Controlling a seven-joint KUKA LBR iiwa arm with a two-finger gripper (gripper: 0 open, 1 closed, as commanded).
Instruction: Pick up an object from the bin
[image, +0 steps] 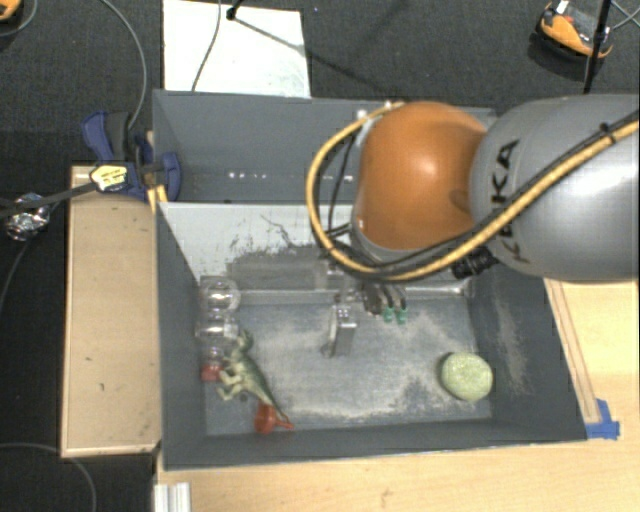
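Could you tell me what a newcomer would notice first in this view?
The arm's big orange cover dominates the upper middle, with the gripper hanging over the middle of the bin. A pale green ball lies at lower right; a green toy dinosaur lies by the left wall.

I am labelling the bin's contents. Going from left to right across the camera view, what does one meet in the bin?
Clear plastic thing, green toy dinosaur, gripper, pale green ball.
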